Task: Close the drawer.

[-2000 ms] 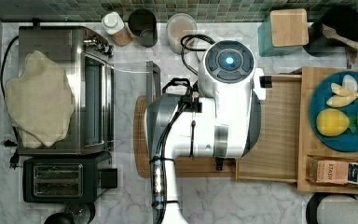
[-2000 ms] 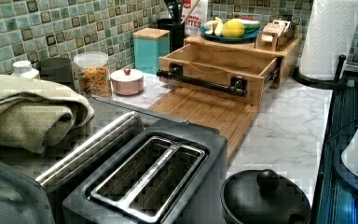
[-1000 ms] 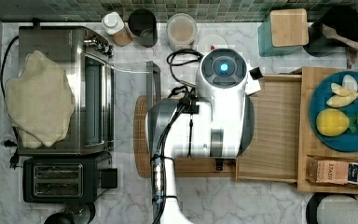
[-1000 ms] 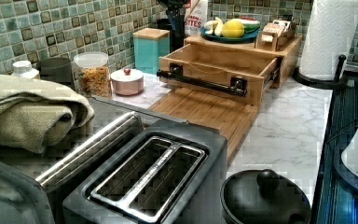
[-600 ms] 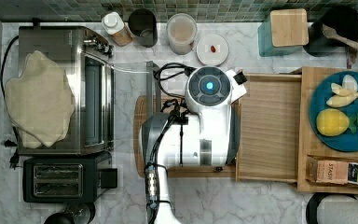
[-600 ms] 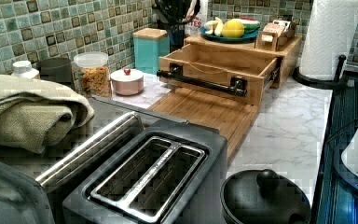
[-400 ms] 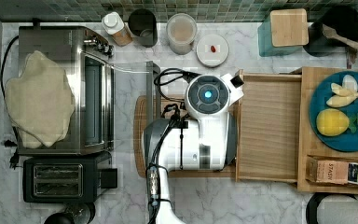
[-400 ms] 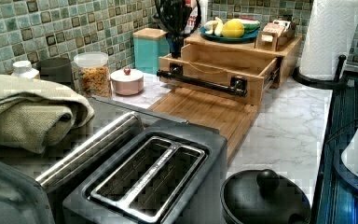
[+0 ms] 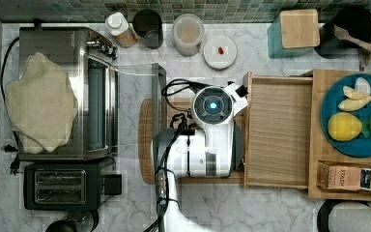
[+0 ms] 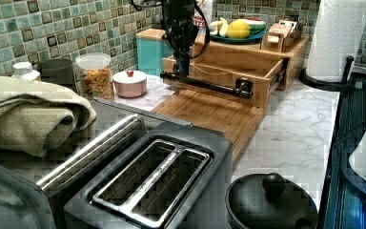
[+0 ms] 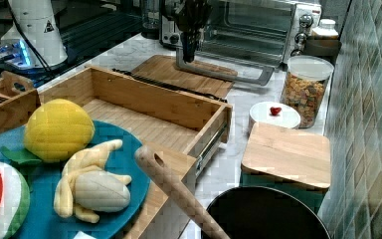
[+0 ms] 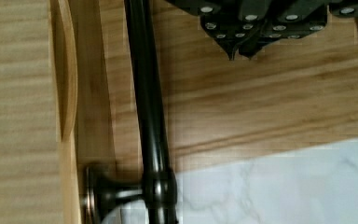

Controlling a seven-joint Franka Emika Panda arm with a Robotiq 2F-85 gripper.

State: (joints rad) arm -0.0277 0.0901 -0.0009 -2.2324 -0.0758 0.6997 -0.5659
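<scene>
The drawer (image 9: 280, 133) stands pulled out at the top view's centre-right. The jaws (image 12: 237, 50) look pinched together, empty, beside its handle (image 12: 149, 107); pushing off-centre could jam it.

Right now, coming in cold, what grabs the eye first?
The drawer stands pulled out of the stand, empty. The gripper hangs just in front of its dark handle, fingertips together. On the stand's top sits a blue plate of fruit.
</scene>
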